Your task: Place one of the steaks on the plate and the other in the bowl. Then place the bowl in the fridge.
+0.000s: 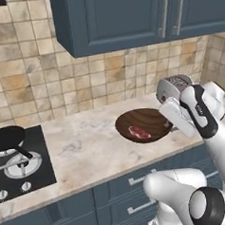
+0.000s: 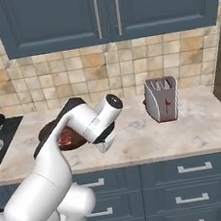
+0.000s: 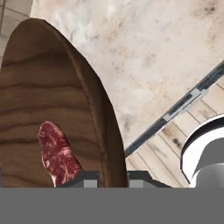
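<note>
Marble counter (image 1: 88, 149); bowl (image 1: 146, 119) holds steak (image 1: 139, 132); tiled backsplash (image 1: 36, 81).

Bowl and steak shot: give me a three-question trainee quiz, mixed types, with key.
1. True or false: a steak lies inside the bowl.
2. Which appliance stands on the counter right of the bowl? A) toaster B) kettle C) blender
3. Fill in: the hand is shut on the bowl's ____.

Key: 1 true. 2 A, the toaster. 3 rim.
</note>
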You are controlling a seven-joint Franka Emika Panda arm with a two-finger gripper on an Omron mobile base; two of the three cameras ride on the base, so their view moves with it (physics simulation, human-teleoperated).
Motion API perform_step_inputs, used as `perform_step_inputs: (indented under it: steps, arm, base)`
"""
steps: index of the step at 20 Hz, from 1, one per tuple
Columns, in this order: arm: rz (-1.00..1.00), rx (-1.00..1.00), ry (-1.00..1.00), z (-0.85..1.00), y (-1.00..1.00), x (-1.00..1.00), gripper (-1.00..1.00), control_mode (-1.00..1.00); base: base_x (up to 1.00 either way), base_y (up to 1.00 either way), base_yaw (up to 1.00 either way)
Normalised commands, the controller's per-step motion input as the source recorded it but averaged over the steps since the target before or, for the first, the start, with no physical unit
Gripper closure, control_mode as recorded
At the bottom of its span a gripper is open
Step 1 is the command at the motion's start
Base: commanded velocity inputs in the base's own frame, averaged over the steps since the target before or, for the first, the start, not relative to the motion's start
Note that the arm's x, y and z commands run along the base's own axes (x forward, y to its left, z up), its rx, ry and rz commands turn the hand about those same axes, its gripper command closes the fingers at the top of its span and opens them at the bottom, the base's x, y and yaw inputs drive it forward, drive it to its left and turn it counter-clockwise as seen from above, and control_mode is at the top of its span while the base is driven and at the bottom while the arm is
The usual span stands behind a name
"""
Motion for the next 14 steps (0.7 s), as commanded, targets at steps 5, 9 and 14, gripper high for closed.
perform_step_inputs:
  steps: [5, 9, 14]
  arm:
    - [0.00, 0.00, 0.00, 0.00, 0.00, 0.00, 1.00, 1.00]
    - [0.00, 0.00, 0.00, 0.00, 0.00, 0.00, 1.00, 1.00]
    - [0.00, 0.00, 0.00, 0.00, 0.00, 0.00, 1.00, 1.00]
  base:
    - [-0.11, -0.63, -0.56]
    - [0.01, -0.83, -0.72]
    - [0.01, -0.85, -0.73]
